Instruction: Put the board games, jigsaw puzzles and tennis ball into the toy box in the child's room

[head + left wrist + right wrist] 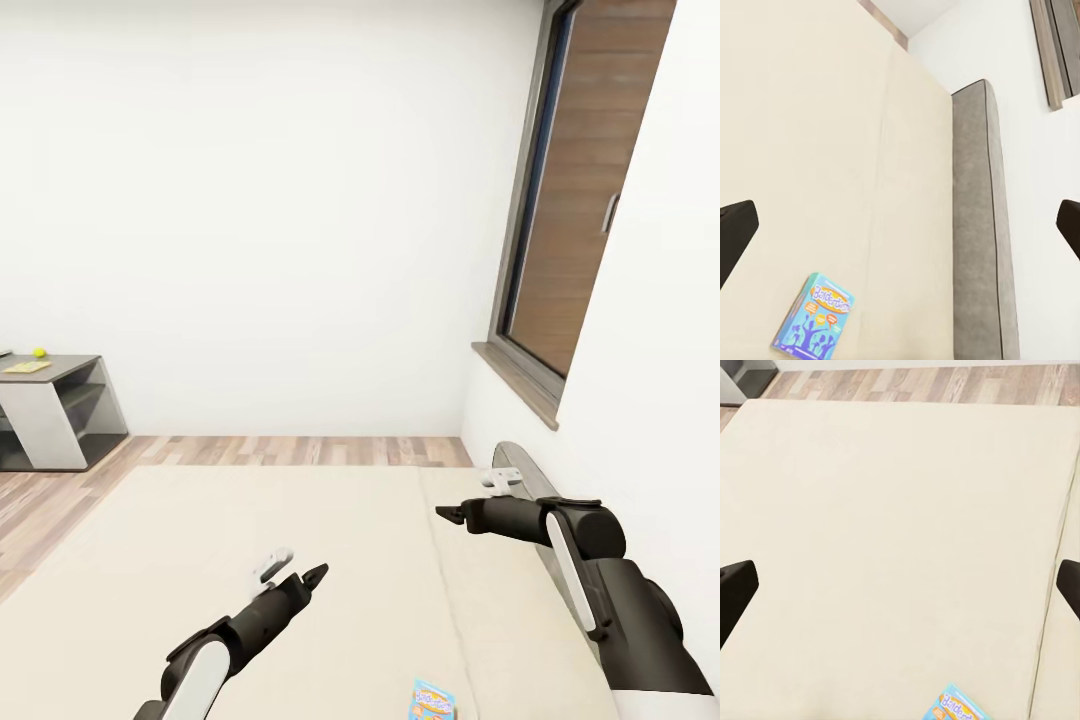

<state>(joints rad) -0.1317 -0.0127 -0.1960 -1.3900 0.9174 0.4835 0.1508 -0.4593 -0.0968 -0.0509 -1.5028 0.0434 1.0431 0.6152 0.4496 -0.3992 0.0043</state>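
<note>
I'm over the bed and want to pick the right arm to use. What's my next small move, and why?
Probably lower the left end effector toward the blue board game lying flat on the bed. Both end effectors are open and empty, and the left one is nearer to it than the right end effector.

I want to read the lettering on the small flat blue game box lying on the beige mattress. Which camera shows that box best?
The left wrist view: the small flat blue game box lies whole on the beige mattress, its printed face showing. The head view has it small at the bottom edge. The right wrist view shows one corner, cut off by the frame.
</note>
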